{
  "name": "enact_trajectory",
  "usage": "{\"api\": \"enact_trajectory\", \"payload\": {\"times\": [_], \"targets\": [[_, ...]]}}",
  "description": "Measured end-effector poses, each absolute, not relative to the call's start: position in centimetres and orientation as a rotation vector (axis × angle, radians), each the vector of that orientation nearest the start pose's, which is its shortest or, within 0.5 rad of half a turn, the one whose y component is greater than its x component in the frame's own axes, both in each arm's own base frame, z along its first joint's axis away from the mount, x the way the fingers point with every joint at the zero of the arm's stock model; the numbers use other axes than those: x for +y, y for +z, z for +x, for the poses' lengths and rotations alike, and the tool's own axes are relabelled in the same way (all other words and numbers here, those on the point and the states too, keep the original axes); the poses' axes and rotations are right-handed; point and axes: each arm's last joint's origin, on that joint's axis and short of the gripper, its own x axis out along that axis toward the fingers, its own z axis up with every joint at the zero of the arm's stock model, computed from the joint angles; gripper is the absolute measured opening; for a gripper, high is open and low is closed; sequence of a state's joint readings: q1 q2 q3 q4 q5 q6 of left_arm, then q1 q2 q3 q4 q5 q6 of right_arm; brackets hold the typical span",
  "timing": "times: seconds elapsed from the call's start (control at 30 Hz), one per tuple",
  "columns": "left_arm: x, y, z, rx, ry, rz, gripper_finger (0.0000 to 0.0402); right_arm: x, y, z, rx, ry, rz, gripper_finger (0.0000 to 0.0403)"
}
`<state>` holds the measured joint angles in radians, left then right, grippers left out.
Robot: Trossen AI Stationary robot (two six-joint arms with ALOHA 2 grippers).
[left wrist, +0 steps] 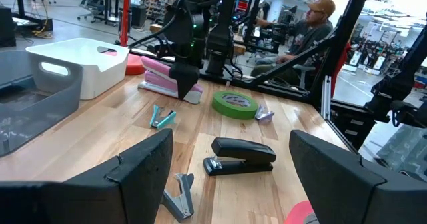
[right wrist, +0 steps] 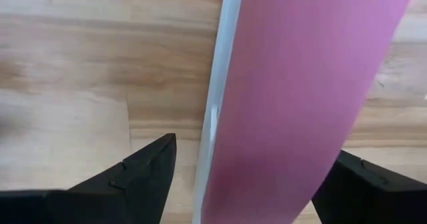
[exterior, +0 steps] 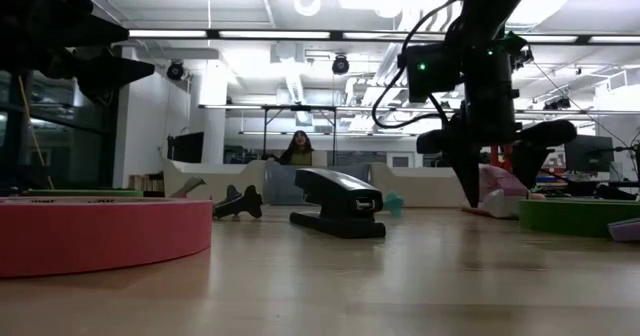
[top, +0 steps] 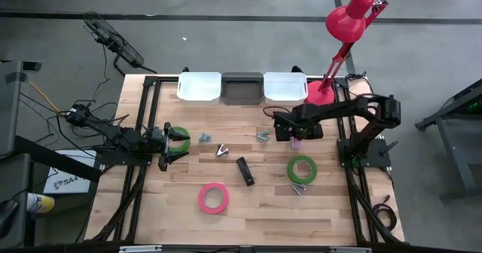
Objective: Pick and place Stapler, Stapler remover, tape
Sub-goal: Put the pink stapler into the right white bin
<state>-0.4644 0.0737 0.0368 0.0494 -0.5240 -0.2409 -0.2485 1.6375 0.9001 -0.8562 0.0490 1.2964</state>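
One pink stapler (right wrist: pixel 300 97) is lying on the table (top: pixel 263 208) directly under the right gripper (top: pixel 296 141), whose jaws are spreading around it. Risk: fingers striking its top. Left gripper (top: pixel 167 144), also spread, is waiting beside green tape (top: pixel 179 138).

Red desk lamp (top: pixel 348 19) at table's back right corner, three bins, grey (top: pixel 242 88) between white (top: pixel 199 86), (top: pixel 285 86)

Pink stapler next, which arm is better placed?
Right. The right tool hangs directly over the pink stapler, and its wrist view shows the fingers open on either side of it. The left tool is across the table at a green tape roll.
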Motion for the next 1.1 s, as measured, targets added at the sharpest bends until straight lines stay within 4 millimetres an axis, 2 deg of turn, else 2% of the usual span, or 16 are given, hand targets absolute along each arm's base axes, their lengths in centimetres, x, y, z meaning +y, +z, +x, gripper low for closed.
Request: {"api": "enact_trajectory", "payload": {"times": [0.13, 0.4, 0.43, 0.8, 0.93, 1.1], "targets": [[-3.0, 17.5, 9.3, -0.019, 0.058, -0.247, 0.0296, -6.9, 15.0, 24.8, 1.214, -1.240, 1.154, 0.0259], [-3.0, 17.5, 9.3, -0.019, 0.058, -0.247, 0.0296, -7.3, 15.0, 24.6, 1.242, -1.208, 1.167, 0.0141], [-3.0, 17.5, 9.3, -0.018, 0.058, -0.247, 0.0296, -7.3, 15.0, 24.6, 1.245, -1.208, 1.172, 0.0136], [-3.0, 17.5, 9.3, -0.019, 0.058, -0.247, 0.0296, -7.3, 15.8, 25.0, 1.305, -1.068, 1.117, 0.0136], [-3.0, 17.5, 9.3, -0.019, 0.058, -0.247, 0.0296, -7.3, 17.6, 25.7, 1.287, -0.926, 1.096, 0.0136], [-3.0, 17.5, 9.3, -0.018, 0.058, -0.247, 0.0296, -7.6, 20.7, 26.3, 1.283, -0.838, 1.026, 0.0136]]}}
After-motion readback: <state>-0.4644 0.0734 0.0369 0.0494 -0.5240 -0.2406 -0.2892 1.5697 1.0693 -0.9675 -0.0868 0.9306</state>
